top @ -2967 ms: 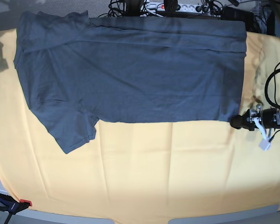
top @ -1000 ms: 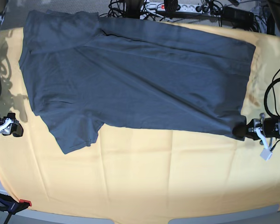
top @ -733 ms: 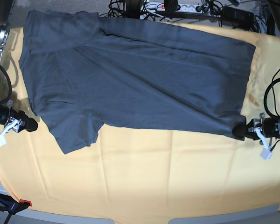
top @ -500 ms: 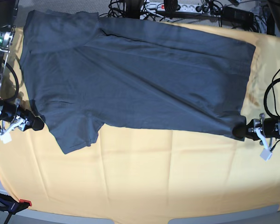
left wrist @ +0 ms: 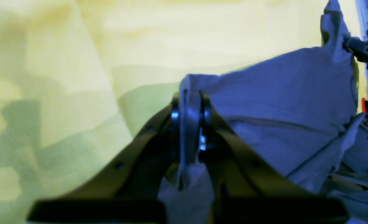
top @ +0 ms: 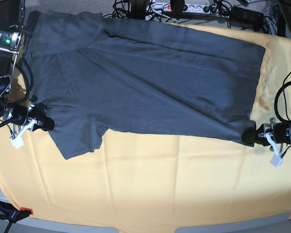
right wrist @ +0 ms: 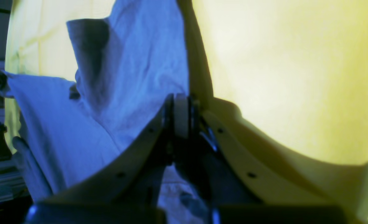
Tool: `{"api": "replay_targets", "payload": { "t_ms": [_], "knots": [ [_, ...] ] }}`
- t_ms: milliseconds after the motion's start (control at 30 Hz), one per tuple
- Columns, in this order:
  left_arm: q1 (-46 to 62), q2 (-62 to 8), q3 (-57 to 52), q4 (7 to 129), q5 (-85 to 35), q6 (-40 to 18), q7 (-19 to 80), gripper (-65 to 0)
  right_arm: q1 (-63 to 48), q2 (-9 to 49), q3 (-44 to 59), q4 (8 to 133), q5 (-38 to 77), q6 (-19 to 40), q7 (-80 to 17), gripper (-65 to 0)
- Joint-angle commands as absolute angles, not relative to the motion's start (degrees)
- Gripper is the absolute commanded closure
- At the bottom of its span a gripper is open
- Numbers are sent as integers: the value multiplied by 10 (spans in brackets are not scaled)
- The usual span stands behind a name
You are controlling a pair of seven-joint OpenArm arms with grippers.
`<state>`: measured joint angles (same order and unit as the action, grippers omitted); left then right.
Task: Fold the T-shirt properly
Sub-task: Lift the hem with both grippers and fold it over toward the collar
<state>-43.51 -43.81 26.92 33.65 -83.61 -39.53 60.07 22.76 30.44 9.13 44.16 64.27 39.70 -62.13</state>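
— Yellow cloth is seen spread over the bench (top: pixel 150 184), with cables and a power strip (top: pixel 182 7) bunched beyond its far edge. Where is the garment placed relative to the jaws?

— The T-shirt (top: pixel 145 77) is laid flat on the far half of the cloth, its long axis stretched from one gripper to the other. A near corner is pinched at each end: the hem corner is clamped in the closed jaws of the left gripper (top: pixel 250 135), and the edge above the sleeve is clamped in the closed jaws of the right gripper (top: pixel 47 124). In both wrist views a fold of fabric is seen squeezed between the pads.

— So which way is the cloth lying from each grip?

— From both sets of jaws the body of the shirt is spread away towards the far edge, and between them the near edge is drawn fairly taut. Neither arm is nearer; each is already on the fabric.

— What is the coming move judged to turn on?

— A smoothing along the near edge is judged likely, with both corners to be laid flat and let go there. The short sleeve (top: pixel 80 141), left hanging nearer than the right jaws, may be dragged or creased. Nothing else is found in the path; the blue clamp (top: pixel 7 213) is well apart.
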Motion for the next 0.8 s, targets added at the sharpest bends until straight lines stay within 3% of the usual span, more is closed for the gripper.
{"api": "replay_targets", "payload": {
  "t_ms": [0,267,433,767],
  "knots": [
    [-453,-449,264,342,-850,-400,595,0,248,316,93,454,647,400,-617,0],
    [-456,-449,264,342,-850,-400,587,0,317,319,93,457,627,400,-602,0],
    [-456,-449,260,342,-847,-400,559,0,348,317,92,457,498,400,-495,0],
    [-456,-430,164,342,-682,-400,415,0,377,315,4,457,369,400,-356,0]
  ]
}}
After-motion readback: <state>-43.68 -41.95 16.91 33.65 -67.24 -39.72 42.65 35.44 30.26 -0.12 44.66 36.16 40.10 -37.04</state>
